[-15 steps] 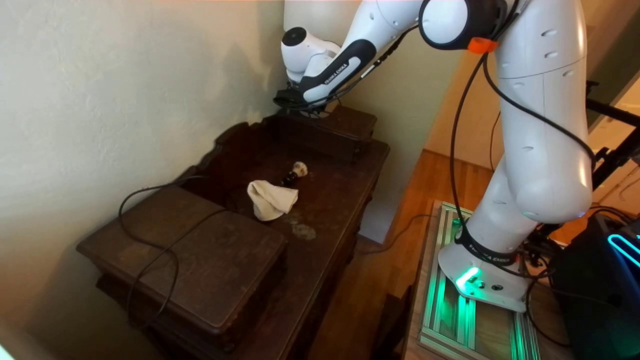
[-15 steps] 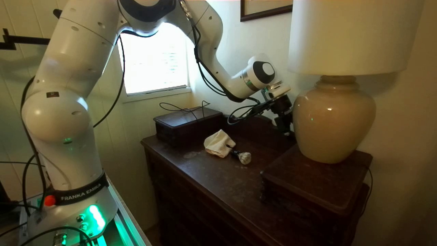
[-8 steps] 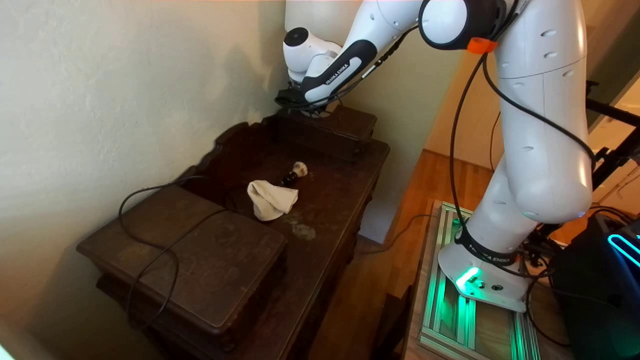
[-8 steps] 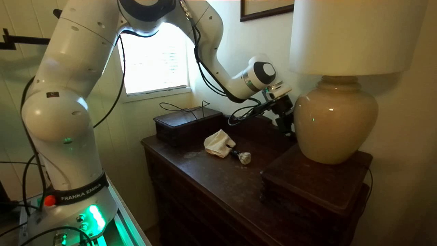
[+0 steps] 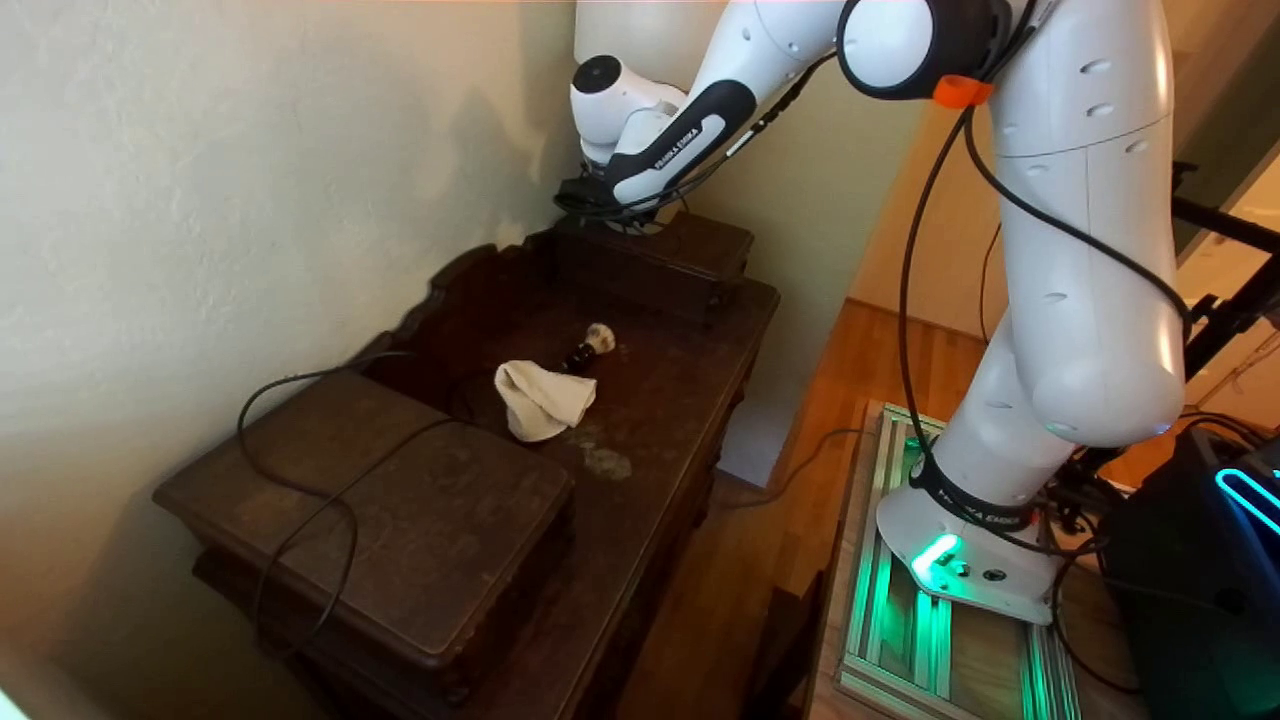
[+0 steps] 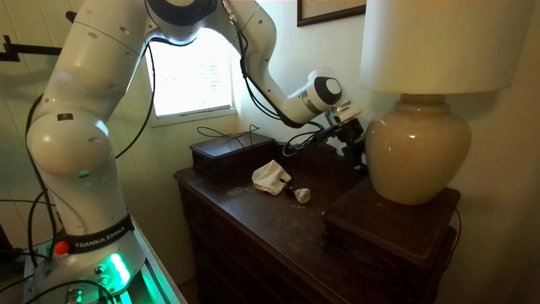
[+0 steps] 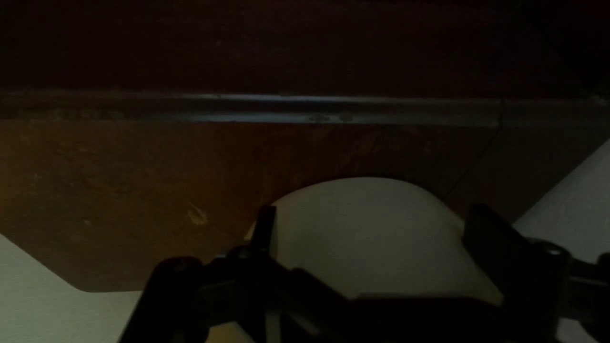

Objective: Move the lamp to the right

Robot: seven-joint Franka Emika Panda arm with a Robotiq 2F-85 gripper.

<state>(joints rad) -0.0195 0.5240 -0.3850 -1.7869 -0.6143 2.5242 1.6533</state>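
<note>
The lamp (image 6: 417,147) has a beige rounded base and a white shade. It stands upright on a raised dark wooden box (image 6: 392,228) at one end of the dresser. Part of the shade (image 5: 640,40) shows behind the arm in an exterior view. My gripper (image 6: 358,164) is low beside the lamp's base, at or very near its surface on the wall side. In the wrist view my gripper (image 7: 372,212) has its fingers wide apart, with the pale lamp base (image 7: 367,247) filling the gap. The exact contact is too dark to tell.
A white cloth (image 6: 271,177) and a brush (image 6: 301,194) lie on the dresser top (image 6: 270,219). A second raised box (image 5: 370,500) with a black cable stands at the dresser's far end. A wall (image 5: 250,180) runs behind the dresser.
The lamp has shifted slightly to the right in the exterior view that shows it whole. My gripper has moved the same way along with it. The cloth and brush have not moved.
</note>
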